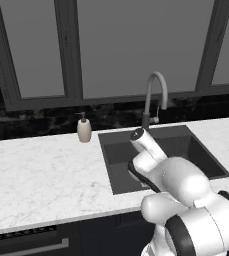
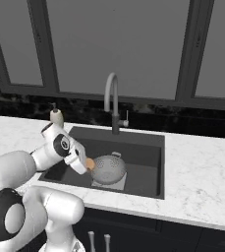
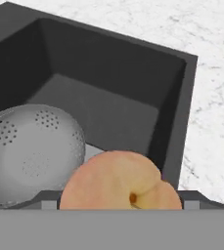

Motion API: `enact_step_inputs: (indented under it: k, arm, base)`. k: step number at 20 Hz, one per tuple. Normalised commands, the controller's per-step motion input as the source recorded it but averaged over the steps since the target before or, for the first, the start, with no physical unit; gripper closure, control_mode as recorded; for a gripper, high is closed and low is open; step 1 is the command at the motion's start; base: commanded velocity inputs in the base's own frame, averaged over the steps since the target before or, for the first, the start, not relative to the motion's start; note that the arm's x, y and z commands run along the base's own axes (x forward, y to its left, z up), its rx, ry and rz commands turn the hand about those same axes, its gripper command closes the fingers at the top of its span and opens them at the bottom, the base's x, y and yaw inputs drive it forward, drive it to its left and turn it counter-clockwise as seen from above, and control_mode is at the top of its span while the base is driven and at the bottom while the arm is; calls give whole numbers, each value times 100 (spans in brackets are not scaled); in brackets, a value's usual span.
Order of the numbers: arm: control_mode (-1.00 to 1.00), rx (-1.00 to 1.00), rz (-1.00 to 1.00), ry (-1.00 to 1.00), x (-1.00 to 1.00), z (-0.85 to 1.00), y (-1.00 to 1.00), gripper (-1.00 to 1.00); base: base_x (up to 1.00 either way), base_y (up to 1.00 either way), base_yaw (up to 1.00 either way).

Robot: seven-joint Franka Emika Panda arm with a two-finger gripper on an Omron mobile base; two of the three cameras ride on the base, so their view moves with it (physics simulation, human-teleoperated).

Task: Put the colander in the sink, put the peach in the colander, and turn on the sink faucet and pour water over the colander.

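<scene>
The peach [image 3: 119,180] is being gripped between the spread fingers of the gripper [image 2: 87,166], just beside the rim of the colander [image 2: 109,170]. The colander is being kept inside the sink [image 2: 143,167], in front of the sink faucet [image 2: 112,101].

White marble counter [image 1: 36,175], beige soap dispenser [image 1: 84,129] standing on it, dark sink [image 2: 148,142] recessed, colander [image 2: 109,170] on its floor

Colander [image 2: 108,170] in sink [image 2: 148,147], peach [image 2: 90,164] at end effector [image 2: 84,165] beside colander, faucet [image 2: 112,101] behind
</scene>
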Motion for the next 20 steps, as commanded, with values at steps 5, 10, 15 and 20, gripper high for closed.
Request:
enact_step_inputs:
  k: [5, 10, 15, 20]
  arm:
    - [-100, 14, 0, 1, 88, -3, 0, 100]
    - [-100, 13, 0, 1, 58, -12, 0, 100]
    - [-100, 7, 0, 0, 6, -55, -3, 100]
    - [-100, 4, -1, -2, 0, -50, -12, 100]
  base:
    - [0, 0, 0]
    - [0, 0, 0]
    - [0, 0, 0]
    - [0, 0, 0]
